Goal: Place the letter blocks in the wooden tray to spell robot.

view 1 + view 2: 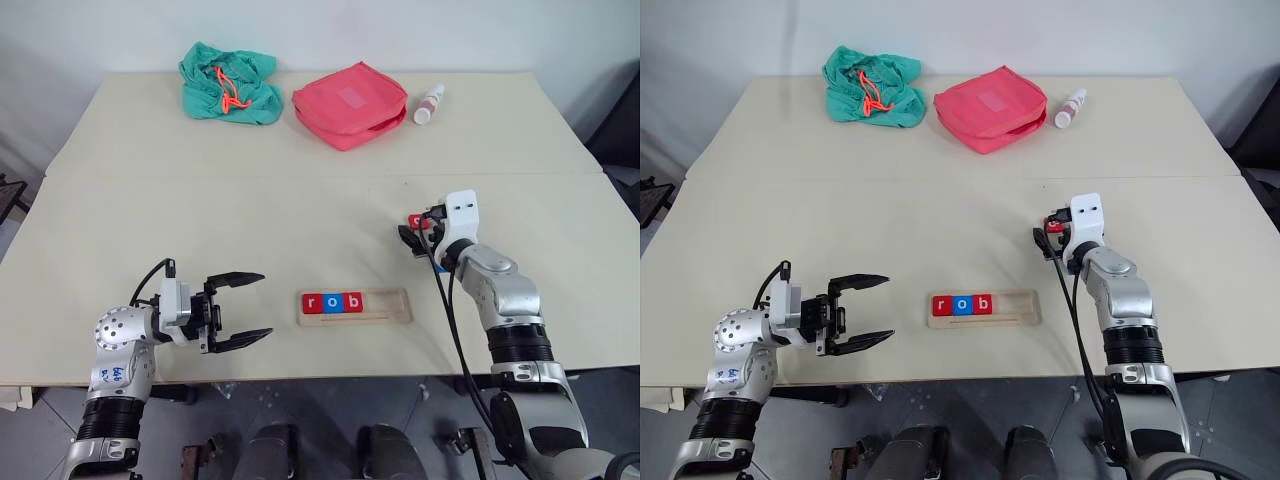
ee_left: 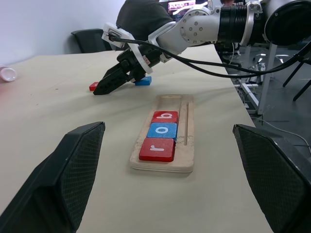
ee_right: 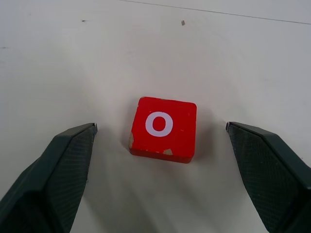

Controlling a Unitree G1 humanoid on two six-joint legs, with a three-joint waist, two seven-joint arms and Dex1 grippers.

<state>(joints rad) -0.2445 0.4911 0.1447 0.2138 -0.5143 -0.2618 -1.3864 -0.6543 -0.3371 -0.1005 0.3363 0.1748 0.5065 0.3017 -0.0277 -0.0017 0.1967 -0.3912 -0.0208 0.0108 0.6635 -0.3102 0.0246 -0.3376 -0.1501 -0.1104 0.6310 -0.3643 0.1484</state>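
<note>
The wooden tray (image 1: 390, 305) lies near the table's front edge. Three letter blocks sit in its left part: a red r (image 1: 312, 303), a blue o (image 1: 333, 302) and a red b (image 1: 353, 301). Its right part is bare. Farther back on the right, my right gripper (image 1: 412, 233) is open and low over the table. A red o block (image 3: 163, 128) lies flat between its fingers, untouched. A blue block (image 2: 143, 81) lies under that gripper's wrist, its letter hidden. Left of the tray, my left gripper (image 1: 266, 305) is open and holds nothing.
At the table's far side lie a green cloth bag (image 1: 228, 85), a pink pouch (image 1: 350, 103) and a small white bottle (image 1: 429, 104). A seam (image 1: 200, 178) crosses the tabletop between them and the tray.
</note>
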